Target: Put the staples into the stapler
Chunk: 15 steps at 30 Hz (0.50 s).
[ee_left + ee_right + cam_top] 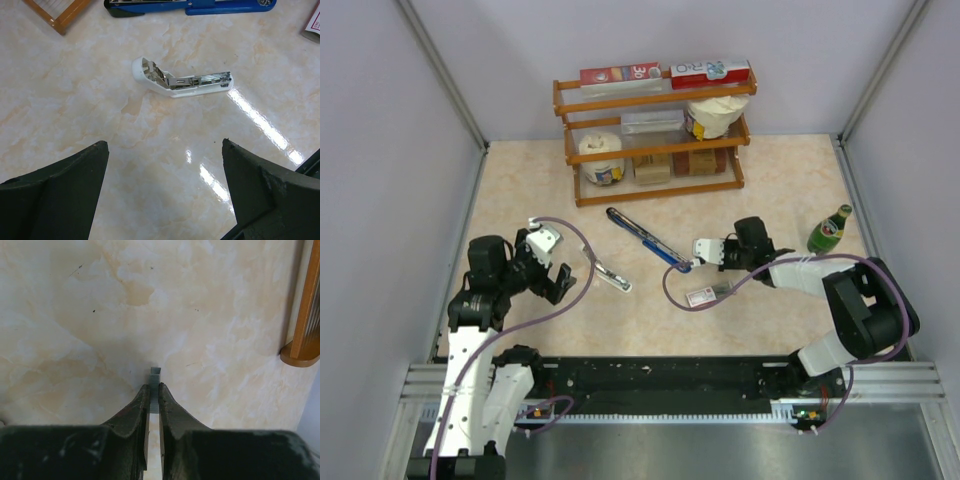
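A white stapler point(613, 278) point(182, 82) lies on the table with its metal staple channel exposed. My left gripper point(552, 268) point(164, 144) hovers just left of it, open and holding nothing. A blue stapler point(645, 238) point(200, 5) lies opened out flat beyond it. My right gripper point(696, 258) point(154, 387) is just right of the blue stapler's near end, shut on a thin grey strip of staples point(155, 380) that pokes out past the fingertips. The red-and-white staples box point(703, 296) point(312, 25) rests on the table just in front of the right gripper.
A wooden shelf rack point(655, 130) point(305, 315) with boxes, rolls and packets stands at the back. A green bottle point(830, 230) stands beyond the right arm. White walls close in the table on three sides.
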Motion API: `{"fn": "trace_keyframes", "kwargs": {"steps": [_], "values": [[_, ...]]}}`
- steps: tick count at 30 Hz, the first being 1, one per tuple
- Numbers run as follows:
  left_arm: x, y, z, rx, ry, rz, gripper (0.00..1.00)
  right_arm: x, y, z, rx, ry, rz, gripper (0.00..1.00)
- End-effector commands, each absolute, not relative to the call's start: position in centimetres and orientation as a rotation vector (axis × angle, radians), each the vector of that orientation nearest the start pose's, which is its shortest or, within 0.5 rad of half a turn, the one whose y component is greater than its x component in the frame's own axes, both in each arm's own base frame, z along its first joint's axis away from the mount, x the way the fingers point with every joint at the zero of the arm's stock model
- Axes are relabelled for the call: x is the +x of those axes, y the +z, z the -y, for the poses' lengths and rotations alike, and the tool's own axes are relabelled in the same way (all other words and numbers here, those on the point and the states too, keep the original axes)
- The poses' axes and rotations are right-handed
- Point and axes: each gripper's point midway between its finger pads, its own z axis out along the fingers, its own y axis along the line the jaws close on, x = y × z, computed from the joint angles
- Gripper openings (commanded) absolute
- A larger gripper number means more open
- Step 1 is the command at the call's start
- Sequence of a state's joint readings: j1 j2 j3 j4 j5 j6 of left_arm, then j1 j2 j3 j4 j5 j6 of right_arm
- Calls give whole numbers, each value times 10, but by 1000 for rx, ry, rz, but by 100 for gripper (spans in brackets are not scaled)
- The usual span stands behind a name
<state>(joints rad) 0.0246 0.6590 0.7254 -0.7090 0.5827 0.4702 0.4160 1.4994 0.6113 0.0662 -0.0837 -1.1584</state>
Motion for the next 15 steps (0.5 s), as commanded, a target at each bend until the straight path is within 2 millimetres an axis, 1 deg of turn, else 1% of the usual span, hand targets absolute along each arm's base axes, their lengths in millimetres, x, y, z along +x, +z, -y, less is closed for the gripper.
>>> {"fn": "trace_keyframes", "kwargs": {"steps": [1, 15], "values": [[221, 192, 75, 772, -328, -1921, 99, 339, 31, -130, -1734, -206, -1679, 9], [222, 191, 74, 768, -325, -1924, 99, 338, 33, -133, -1731, -181, -1680, 18]]}}
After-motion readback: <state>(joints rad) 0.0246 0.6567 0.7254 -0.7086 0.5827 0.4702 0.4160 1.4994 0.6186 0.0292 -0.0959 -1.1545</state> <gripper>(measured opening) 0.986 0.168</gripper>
